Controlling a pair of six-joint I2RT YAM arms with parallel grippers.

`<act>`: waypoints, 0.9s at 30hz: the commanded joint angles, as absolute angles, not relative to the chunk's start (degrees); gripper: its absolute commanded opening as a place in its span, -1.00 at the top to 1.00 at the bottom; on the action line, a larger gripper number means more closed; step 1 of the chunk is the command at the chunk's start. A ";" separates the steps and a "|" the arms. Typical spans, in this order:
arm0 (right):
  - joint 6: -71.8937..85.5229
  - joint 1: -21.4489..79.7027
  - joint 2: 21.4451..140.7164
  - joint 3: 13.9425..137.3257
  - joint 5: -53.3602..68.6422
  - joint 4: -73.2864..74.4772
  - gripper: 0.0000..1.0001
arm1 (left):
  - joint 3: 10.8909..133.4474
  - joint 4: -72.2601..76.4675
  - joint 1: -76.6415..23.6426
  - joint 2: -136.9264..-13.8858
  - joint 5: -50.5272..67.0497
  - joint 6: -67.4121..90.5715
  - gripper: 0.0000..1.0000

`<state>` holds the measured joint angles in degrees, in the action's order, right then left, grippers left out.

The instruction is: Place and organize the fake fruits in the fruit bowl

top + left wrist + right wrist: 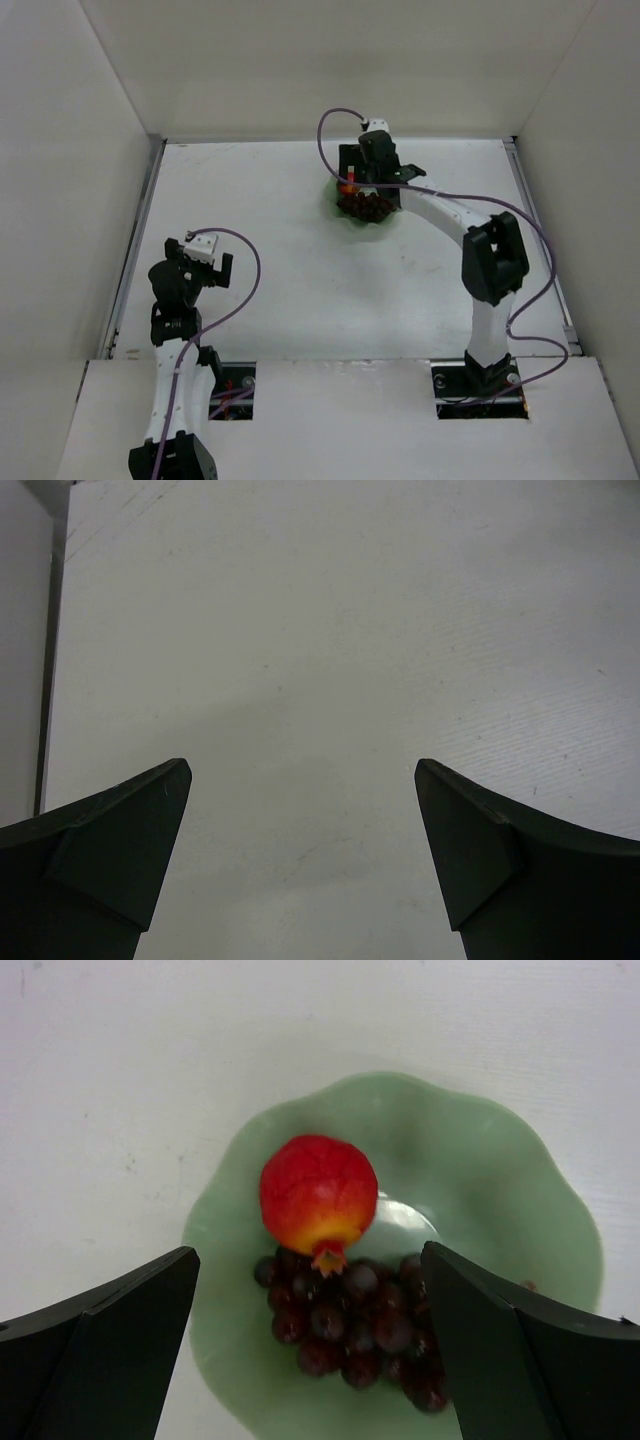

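Note:
The pale green scalloped bowl [500,1190] holds a round red fruit with a yellow patch [318,1192] and a dark maroon grape bunch [365,1325] that touches it on the near side. In the top view the bowl [332,200] lies at the far middle of the table, mostly under my right arm, with the grapes [365,207] and a bit of the red fruit [347,187] showing. My right gripper [310,1345] hangs open just above the bowl and holds nothing. My left gripper [303,855] is open and empty over bare table at the near left [205,262].
White walls close in the table on the left, back and right. A metal rail [135,250] runs along the left edge. Purple cables [335,125] loop from both arms. The arm bases sit in cut-outs at the near edge.

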<state>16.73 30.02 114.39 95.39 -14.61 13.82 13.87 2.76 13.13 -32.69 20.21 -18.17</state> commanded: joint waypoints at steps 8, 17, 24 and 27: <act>26.36 20.72 86.85 72.97 -13.36 20.98 -1.00 | 13.36 4.66 13.76 -32.17 21.45 -17.93 -1.00; 32.07 0.06 76.66 58.56 -12.92 36.66 -1.00 | 13.18 5.54 12.70 -34.10 21.45 -18.19 -1.00; 36.03 -12.51 66.11 46.85 -0.46 28.67 -1.00 | 11.87 2.73 12.71 -26.65 16.01 -20.21 -1.00; 37.09 -15.68 63.38 45.36 1.84 26.81 -1.00 | 11.43 1.76 11.30 -25.05 14.33 -21.27 -1.00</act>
<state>34.54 -13.91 65.84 45.89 -3.73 32.42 12.01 1.48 12.36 -26.44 16.75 -19.53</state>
